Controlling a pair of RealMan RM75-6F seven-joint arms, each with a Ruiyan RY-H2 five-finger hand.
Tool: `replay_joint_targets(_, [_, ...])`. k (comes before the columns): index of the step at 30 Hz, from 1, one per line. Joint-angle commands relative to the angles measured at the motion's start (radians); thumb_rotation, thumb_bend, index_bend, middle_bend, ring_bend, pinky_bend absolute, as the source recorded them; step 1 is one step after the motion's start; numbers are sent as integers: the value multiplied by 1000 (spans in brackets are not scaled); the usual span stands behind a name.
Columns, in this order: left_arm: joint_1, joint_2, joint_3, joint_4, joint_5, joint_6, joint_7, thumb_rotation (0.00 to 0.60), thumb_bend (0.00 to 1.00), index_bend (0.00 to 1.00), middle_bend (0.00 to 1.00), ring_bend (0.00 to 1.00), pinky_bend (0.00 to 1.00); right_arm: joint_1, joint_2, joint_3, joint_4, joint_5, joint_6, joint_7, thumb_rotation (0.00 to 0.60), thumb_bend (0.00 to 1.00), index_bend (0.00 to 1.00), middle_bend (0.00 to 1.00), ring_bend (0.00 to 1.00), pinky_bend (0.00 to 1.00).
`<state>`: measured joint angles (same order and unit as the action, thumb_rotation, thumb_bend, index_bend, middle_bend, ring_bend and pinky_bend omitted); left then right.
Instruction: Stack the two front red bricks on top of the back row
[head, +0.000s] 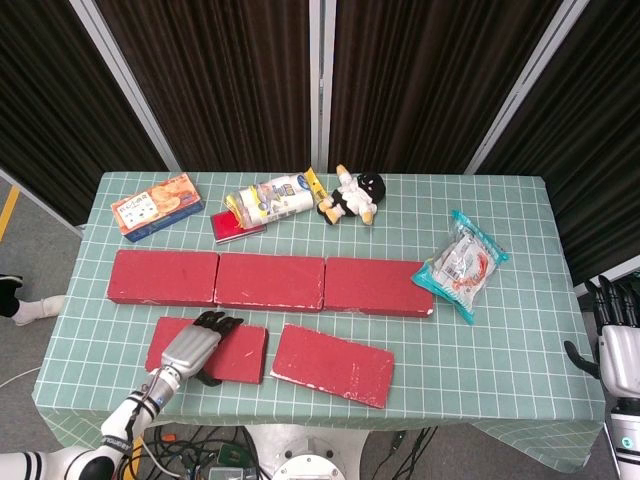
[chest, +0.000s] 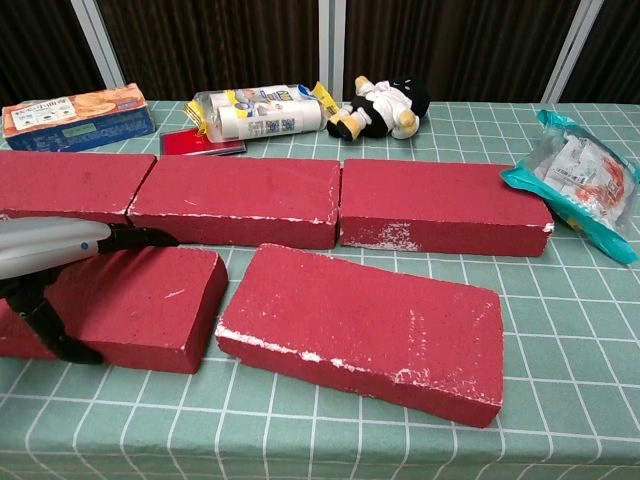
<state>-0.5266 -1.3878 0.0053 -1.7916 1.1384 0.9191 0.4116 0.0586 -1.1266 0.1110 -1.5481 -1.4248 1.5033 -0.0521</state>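
Three red bricks form the back row: left (head: 163, 277), middle (head: 270, 281) and right (head: 375, 286). In front lie two more. The front left brick (head: 245, 355) (chest: 150, 300) sits flat, and the front right brick (head: 332, 364) (chest: 365, 328) lies skewed beside it. My left hand (head: 195, 345) (chest: 50, 245) lies over the front left brick, gripping it across its width: the fingers reach the back edge and the thumb runs down the front face. My right hand (head: 618, 335) hangs off the table's right end, fingers apart, holding nothing.
Along the far edge lie a cracker box (head: 156, 205), a snack tube in a wrapper (head: 265, 200) on a small red packet, and a plush doll (head: 352, 196). A teal snack bag (head: 460, 262) lies just right of the back row. The table's front edge (head: 300, 425) is close in front of the front bricks.
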Motion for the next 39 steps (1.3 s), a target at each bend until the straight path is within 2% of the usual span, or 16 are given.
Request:
replay_joint_targets(1, [0, -4, -1, -2, 5, 23, 11, 600, 9, 101, 134, 0, 2, 0, -1, 0, 1, 1, -1, 0, 600, 169, 0, 0, 0, 0])
replay_joint_targets(7, [3, 10, 4, -27, 28, 59, 20, 600, 55, 132, 163, 0, 0, 0, -5, 2, 5, 3, 1, 1, 600, 168, 0, 0, 0, 0])
replay_joint_targets(14, [-9, 70, 5, -130, 29, 92, 91, 600, 58, 133, 165, 0, 0, 0, -2, 6, -2, -2, 9, -3, 600, 167, 0, 0, 0, 0])
replay_joint_targets(17, [-17, 112, -7, -181, 14, 107, 110, 600, 58, 133, 165, 0, 0, -1, 6, 9, -9, -4, 15, 1, 600, 167, 0, 0, 0, 0])
replay_joint_targets(21, [-55, 169, -65, -204, -40, 92, 92, 600, 58, 133, 165, 0, 0, -4, 20, 12, -23, -8, 23, 5, 600, 167, 0, 0, 0, 0])
replay_joint_targets(27, [-145, 171, -168, -127, -168, 25, 41, 600, 58, 133, 165, 0, 1, -8, 38, 18, -51, -22, 47, 3, 600, 167, 0, 0, 0, 0])
replay_joint_targets(30, [-192, 151, -199, -65, -227, -24, 18, 600, 60, 133, 165, 0, 1, -10, 40, 22, -58, -30, 63, -13, 600, 167, 0, 0, 0, 0])
replay_joint_targets(39, [-306, 79, -222, 83, -392, -112, -4, 600, 59, 133, 172, 0, 1, -8, 49, 24, -75, -28, 60, -27, 600, 167, 0, 0, 0, 0])
